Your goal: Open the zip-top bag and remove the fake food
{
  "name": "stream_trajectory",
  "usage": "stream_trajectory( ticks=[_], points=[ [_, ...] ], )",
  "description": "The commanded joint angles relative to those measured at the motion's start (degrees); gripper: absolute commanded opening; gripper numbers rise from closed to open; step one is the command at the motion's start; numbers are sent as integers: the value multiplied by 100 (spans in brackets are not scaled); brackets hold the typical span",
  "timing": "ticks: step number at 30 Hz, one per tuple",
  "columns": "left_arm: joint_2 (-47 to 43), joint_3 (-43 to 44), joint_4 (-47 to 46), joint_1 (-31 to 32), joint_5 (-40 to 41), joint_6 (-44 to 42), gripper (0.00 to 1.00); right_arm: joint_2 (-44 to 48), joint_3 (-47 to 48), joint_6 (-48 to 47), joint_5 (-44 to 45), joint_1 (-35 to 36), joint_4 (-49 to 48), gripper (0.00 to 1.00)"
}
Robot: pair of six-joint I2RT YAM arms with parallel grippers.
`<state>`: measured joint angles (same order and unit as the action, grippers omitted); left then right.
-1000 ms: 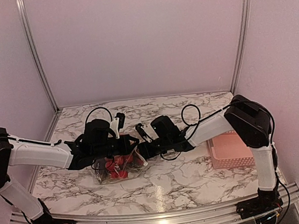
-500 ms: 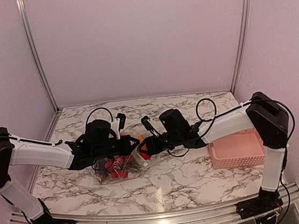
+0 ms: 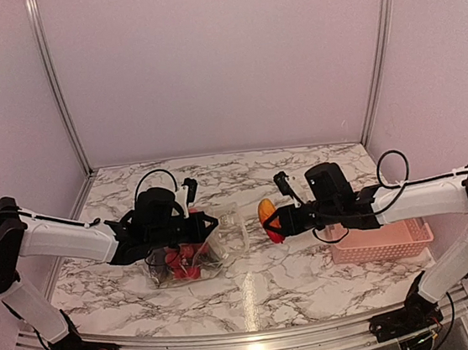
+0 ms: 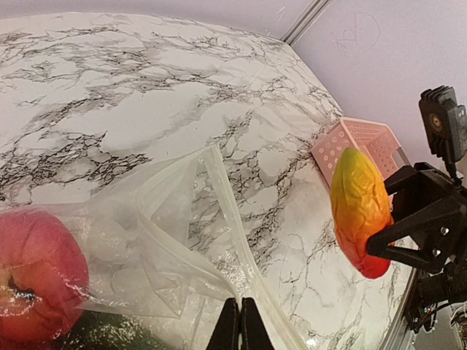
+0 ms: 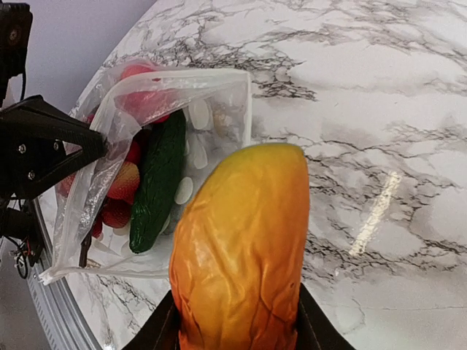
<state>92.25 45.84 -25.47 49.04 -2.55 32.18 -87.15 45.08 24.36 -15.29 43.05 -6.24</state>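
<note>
Zip-top bag (image 5: 219, 109) edge pinched by left fingers (image 4: 230, 332), right fingers (image 4: 408, 240) holding one mango (image 5: 241, 248)

The right jaws clamp an orange-yellow fruit (image 3: 268, 220) between bag (image 3: 226, 237) and basket (image 3: 383, 242).

Robot test booth, lab-type: marble-pattern worktop (image 3: 297, 282), plain lilac panels (image 3: 221, 58), aluminium posts (image 3: 56, 85) at far corners, metal rail (image 3: 253, 342) along near edge.

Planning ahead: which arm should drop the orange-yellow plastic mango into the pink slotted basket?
Right. The right fingers grip the orange-yellow plastic mango near the pink slotted basket; the left fingers pinch the clear zip-top bag.
</note>
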Motion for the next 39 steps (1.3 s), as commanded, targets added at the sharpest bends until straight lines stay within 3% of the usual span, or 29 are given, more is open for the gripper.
stream_trajectory(
  ticks=[1, 9, 17, 31, 39],
  points=[
    [206, 169, -27, -38, -105, -6, 0, 1006, -91, -230, 593, -294, 963, 33],
    [389, 320, -41, -50, -287, -11, 0, 2404, -285, -576, 869, -1694, 2359, 33],
    [499, 389, -62, -78, -363, 26, 0, 2725, -487, -922, 1273, -2837, 2892, 33],
    [547, 434, -58, -112, -479, 51, 0, 1248, -897, -876, 887, -2938, 1826, 33],
    [509, 417, -31, -135, -467, 60, 0, 415, -431, -1084, 795, -3192, 1418, 48]
  ],
)
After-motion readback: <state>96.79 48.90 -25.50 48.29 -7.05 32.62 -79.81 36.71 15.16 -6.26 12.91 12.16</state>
